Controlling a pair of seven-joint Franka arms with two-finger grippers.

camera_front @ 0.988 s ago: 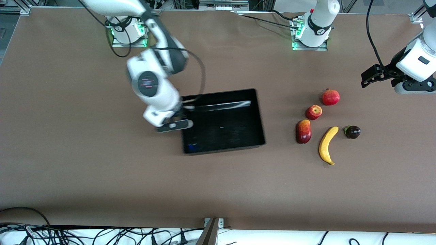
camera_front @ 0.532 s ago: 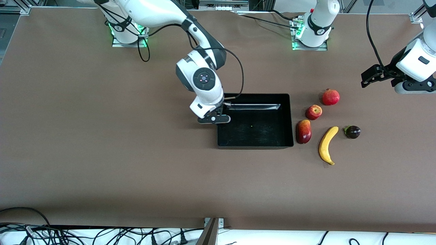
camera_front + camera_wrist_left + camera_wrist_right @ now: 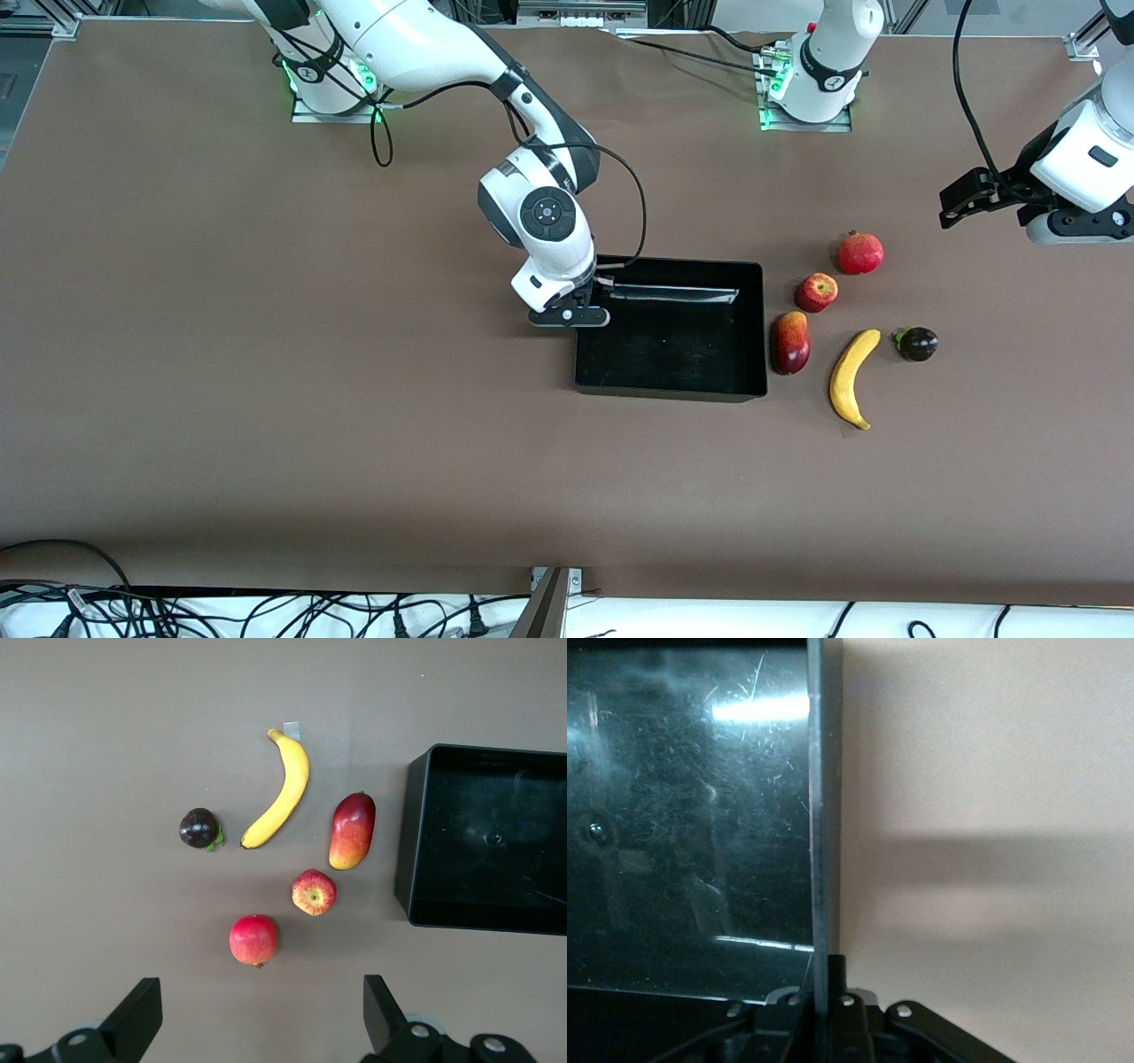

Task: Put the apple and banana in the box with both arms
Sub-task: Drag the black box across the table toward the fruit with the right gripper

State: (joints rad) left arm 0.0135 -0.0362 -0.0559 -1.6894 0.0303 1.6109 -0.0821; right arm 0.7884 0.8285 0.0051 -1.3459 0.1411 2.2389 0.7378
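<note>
The black box (image 3: pixel 673 391) sits beside the fruits, with its wall close to the mango. My right gripper (image 3: pixel 580 301) is shut on the box wall at the end toward the right arm. In the right wrist view that wall (image 3: pixel 824 815) runs edge-on into the gripper (image 3: pixel 826 979). The apple (image 3: pixel 816 291) lies between the pomegranate and the mango. The banana (image 3: pixel 852 378) lies nearer to the front camera than the apple. My left gripper (image 3: pixel 957 206) is open and empty, high over the table near the left arm's end. Its wrist view shows the gripper (image 3: pixel 261 1014), apple (image 3: pixel 314 892), banana (image 3: pixel 282 793) and box (image 3: pixel 409 850).
A pomegranate (image 3: pixel 860 252), a red-and-yellow mango (image 3: pixel 789 342) and a small dark purple fruit (image 3: pixel 916 343) lie with the apple and banana. The mango is right beside the box wall. The box holds nothing.
My right gripper has dragged the box toward the left arm's end of the table, up to the mango. The left arm and the fruits have not moved.
</note>
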